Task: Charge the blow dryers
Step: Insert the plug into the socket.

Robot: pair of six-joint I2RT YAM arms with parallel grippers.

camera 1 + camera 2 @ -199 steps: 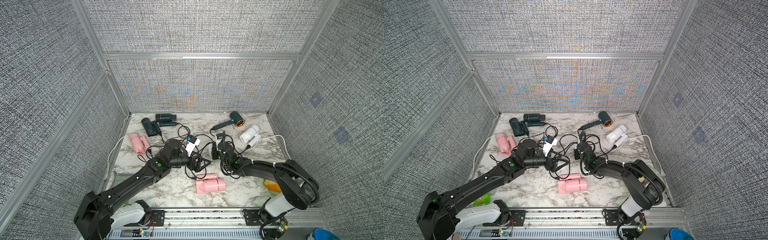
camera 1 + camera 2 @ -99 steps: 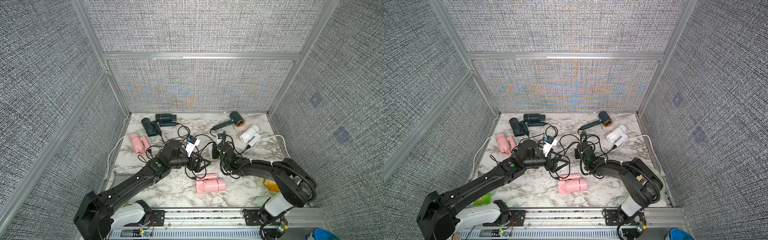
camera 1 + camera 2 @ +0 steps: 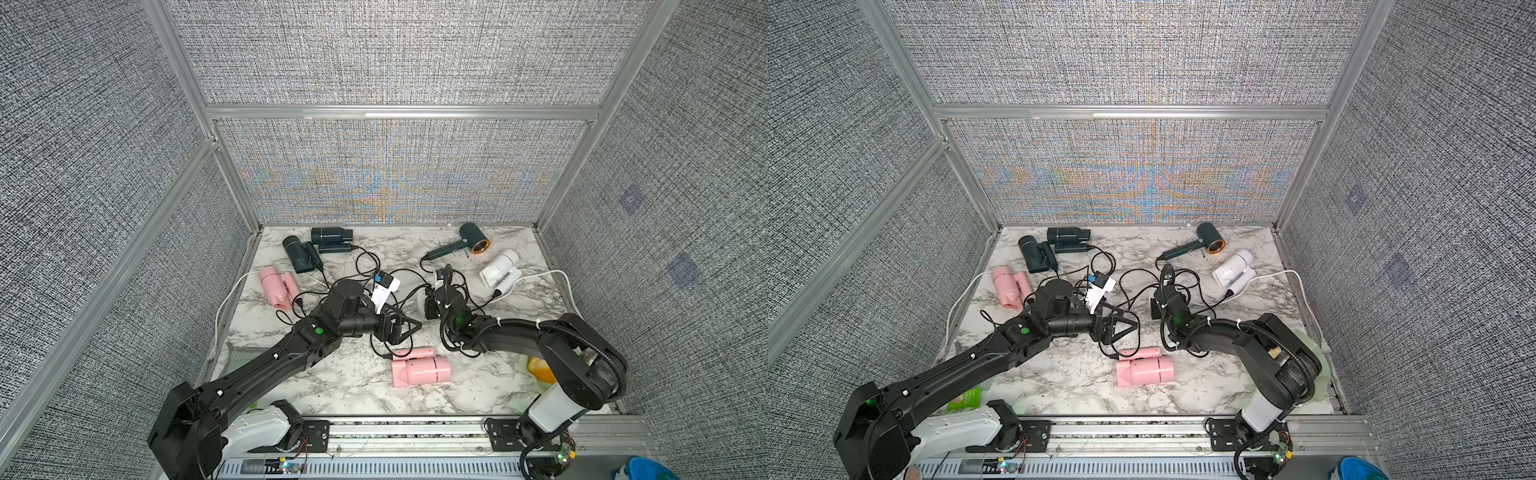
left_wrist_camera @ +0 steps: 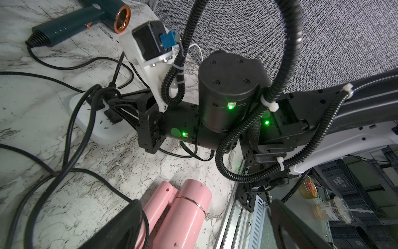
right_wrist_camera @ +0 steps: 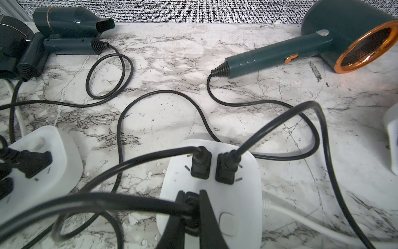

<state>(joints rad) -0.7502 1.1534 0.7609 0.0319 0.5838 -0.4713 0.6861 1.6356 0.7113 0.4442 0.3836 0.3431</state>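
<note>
Movement since the earlier frame: almost none. Both arms sit where they were, the right forearm only faintly shifted.

Right gripper (image 5: pixel 191 194): pressed together on a black plug (image 5: pixel 190 203) at the near socket of the white socket block (image 5: pixel 237 194). Whether the pins are fully home cannot be told.

Same block: two seated plugs (image 5: pixel 201 165) side by side beyond the held one.

Second socket block (image 5: pixel 53 151): also carries plugs, partly cut off at the frame edge.

Left gripper (image 3: pixel 409 328): spread wide, empty, hovering over loose cords (image 4: pixel 71 151) just beside the pink dryer (image 3: pixel 422 370).

Dryers, all lying on the marble table (image 3: pixel 353 386):
- pink dryer, near the front edge;
- second pink dryer (image 3: pixel 276 284), left side;
- two dark dryers (image 3: pixel 332 237), back left, touching;
- copper-ringed dryer (image 3: pixel 473 241), back right;
- white dryer (image 3: pixel 500 270), just in front of it.

Step in hand, judged: seating the third plug in this block, probably late in the task. The held plug's cord cannot be traced to a dryer through the tangle.

Next move calls for: a straight push until the plug sits flush, then a clean release that drags no neighbouring cord.
</note>
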